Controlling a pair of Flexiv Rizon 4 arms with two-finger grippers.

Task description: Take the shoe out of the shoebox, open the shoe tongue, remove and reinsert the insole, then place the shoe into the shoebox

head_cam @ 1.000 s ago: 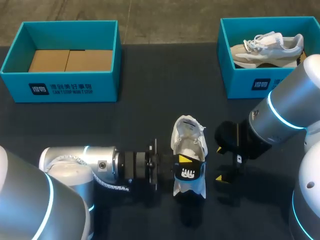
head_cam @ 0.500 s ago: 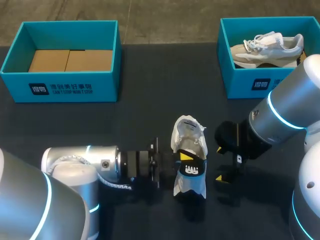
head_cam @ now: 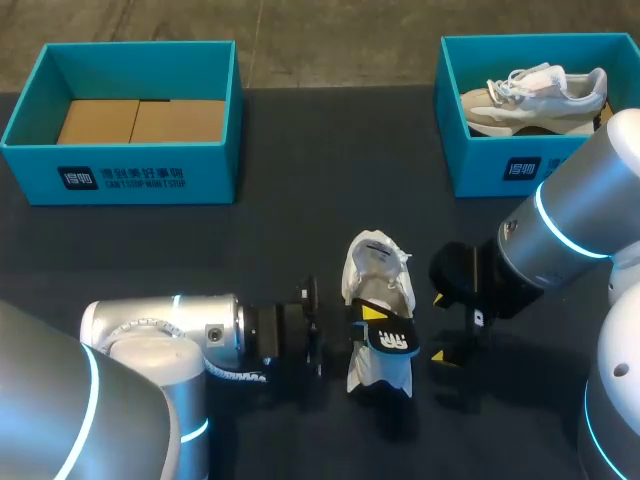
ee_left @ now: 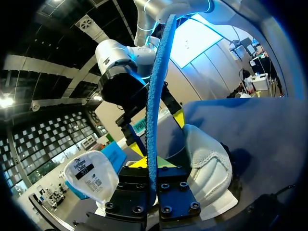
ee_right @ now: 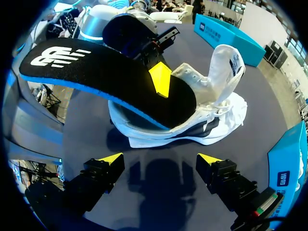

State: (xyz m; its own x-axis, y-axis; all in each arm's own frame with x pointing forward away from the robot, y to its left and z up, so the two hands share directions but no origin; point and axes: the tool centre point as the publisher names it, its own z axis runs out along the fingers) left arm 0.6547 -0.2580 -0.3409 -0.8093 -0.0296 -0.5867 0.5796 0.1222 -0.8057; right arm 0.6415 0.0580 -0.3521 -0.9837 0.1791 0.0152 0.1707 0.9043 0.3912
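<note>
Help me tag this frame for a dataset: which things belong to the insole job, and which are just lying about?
Job: white fabric sneaker; black insole with blue underside, clamped in the left jaws; empty teal cardboard shoebox, probably its home.
Lying about: second teal shoebox; beige-and-white sneaker inside it.

L arm [head_cam: 160, 335] & R arm [head_cam: 570, 230]: silver-grey round casings, cyan glowing rings, black wrists. White ribbed cable [head_cam: 228, 373] on L. L claw [head_cam: 375, 328], R claw [ee_right: 160, 161]: black, yellow tips; screw rows on L's.
</note>
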